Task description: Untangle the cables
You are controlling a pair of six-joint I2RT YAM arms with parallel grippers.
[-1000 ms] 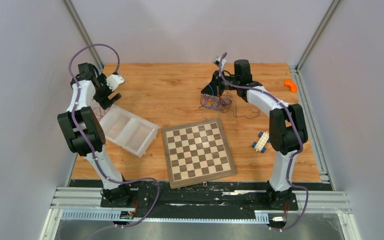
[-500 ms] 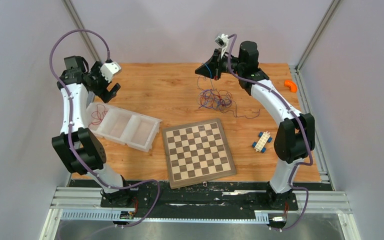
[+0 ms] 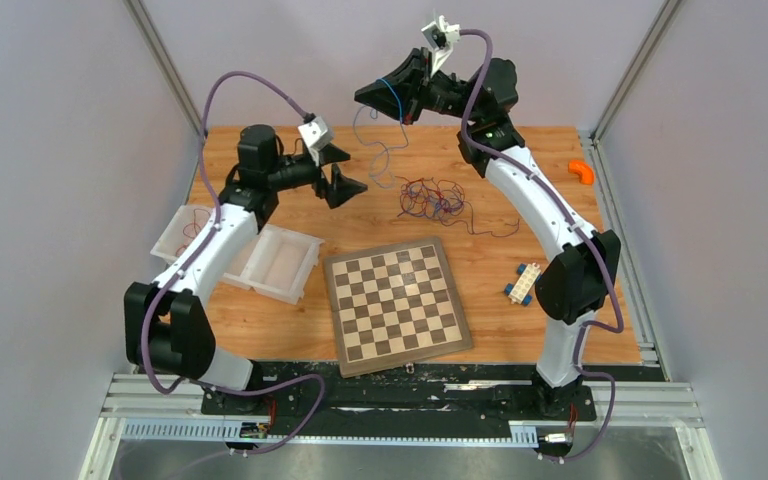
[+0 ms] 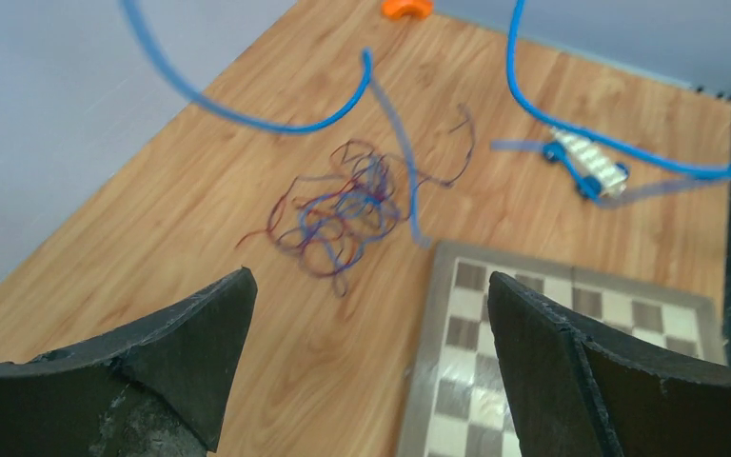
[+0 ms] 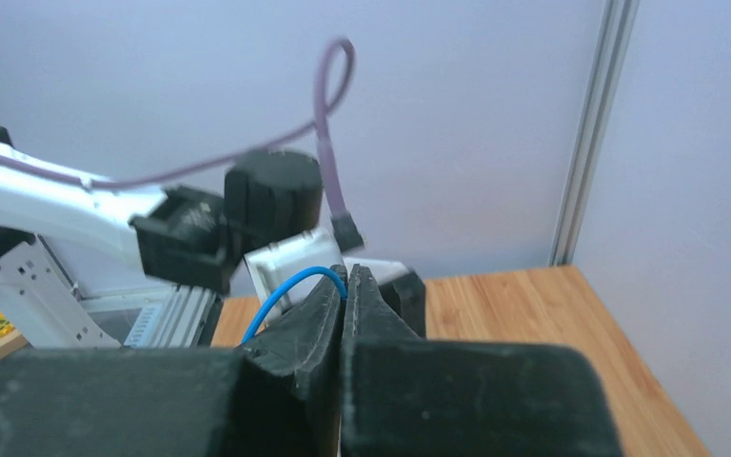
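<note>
Left fingers [image 4: 171, 362] apart, chessboard [image 3: 397, 303] beside cables [image 3: 430, 198]

Boxes in a wood-grain tabletop [image 3: 360, 220] at frame centre with plain pale grey walls [image 3: 50, 130] at left, top and right, aluminium posts [image 3: 160, 55] slanting in both upper corners, under soft, even light.
</note>
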